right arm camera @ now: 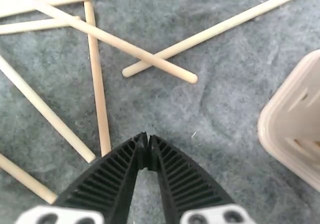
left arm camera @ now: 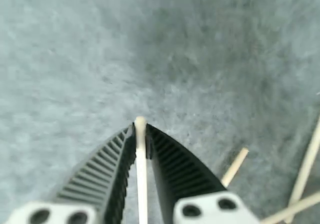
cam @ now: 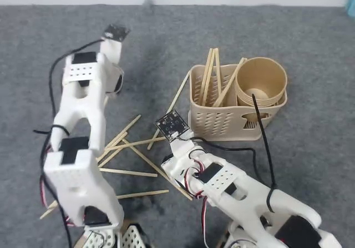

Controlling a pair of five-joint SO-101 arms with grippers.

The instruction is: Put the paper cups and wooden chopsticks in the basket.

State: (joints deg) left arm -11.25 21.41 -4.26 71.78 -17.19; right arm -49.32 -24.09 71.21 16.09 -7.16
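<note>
One chopstick (left arm camera: 142, 184) is clamped lengthwise in the left gripper (left arm camera: 140, 129), apparently lifted off the counter (left arm camera: 75, 58) for carriage. The right gripper (right arm camera: 148, 146) is closed on nothing, positioned over the loose chopsticks (right arm camera: 97, 83) near the basket (right arm camera: 295, 134). The paper cups (cam: 260, 79) are nested inside the basket, and more sticks are stood upright alongside to save room.

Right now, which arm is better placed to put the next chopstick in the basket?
Left, probably: the left tool is shut on a chopstick, ready to carry to the basket. The right tool, nearer the basket, is shut and empty.
</note>
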